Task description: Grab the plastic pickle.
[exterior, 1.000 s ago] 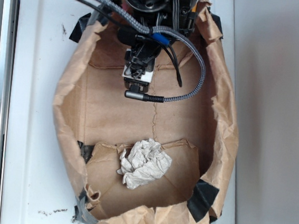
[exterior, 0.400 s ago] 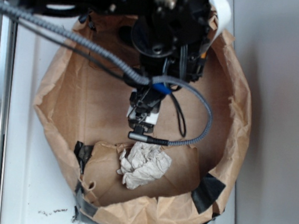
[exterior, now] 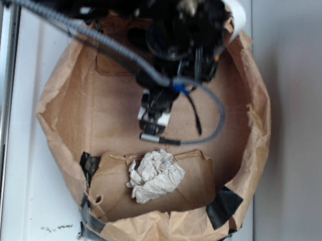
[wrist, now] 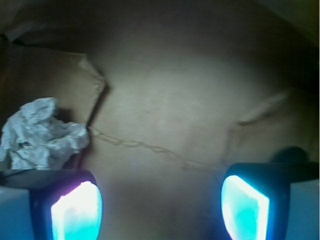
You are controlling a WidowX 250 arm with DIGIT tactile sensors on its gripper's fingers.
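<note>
The gripper (wrist: 160,202) hangs inside the brown paper bag (exterior: 70,117), its fingers (wrist: 77,210) spread wide apart with nothing between them. The crumpled paper ball (exterior: 154,176) lies at the gripper's six o'clock in the exterior view. The pickle shows in both views.

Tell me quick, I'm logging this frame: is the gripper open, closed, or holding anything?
Gripper: open, nothing between its fingers; bare brown paper bag floor shows in the gap. Crumpled paper wad lies off to one side, untouched.
</note>
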